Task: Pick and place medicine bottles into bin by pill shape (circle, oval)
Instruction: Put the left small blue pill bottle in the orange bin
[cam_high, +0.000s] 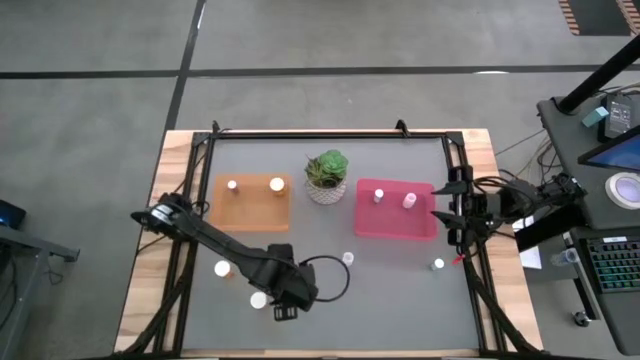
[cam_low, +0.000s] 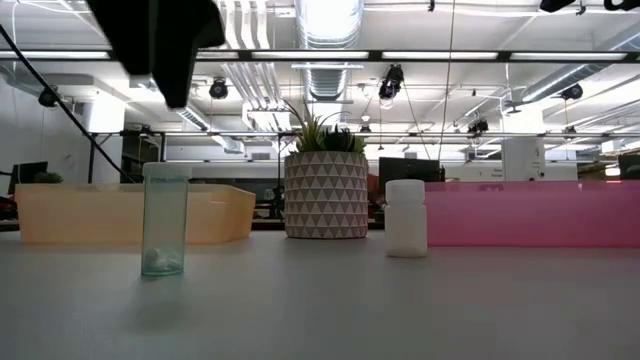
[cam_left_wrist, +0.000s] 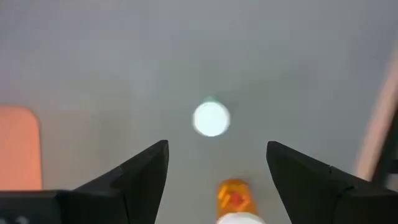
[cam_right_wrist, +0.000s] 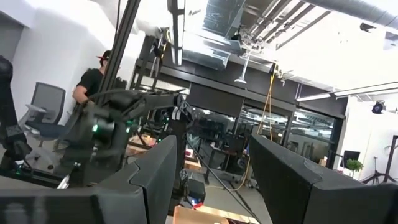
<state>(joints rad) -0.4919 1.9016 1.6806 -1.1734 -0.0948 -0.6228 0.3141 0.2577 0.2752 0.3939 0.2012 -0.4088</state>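
High view shows the left pincer (cam_high: 284, 312) spread, empty, hovering beside a white-capped bottle (cam_high: 259, 299) on the counter (cam_high: 390, 300); the right pincer (cam_high: 447, 206) waits spread. Bottle looks light, rigid, slippery: pinch its body under the cap.

There are no words, numbers or signs to read here. The small orange bottle with a white cap (cam_left_wrist: 233, 202) has a red mark on its side, but it is too blurry to read.

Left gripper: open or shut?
Open. Left gripper fingers stand apart in the wrist view, hovering over a bottle on the table, nothing between them.
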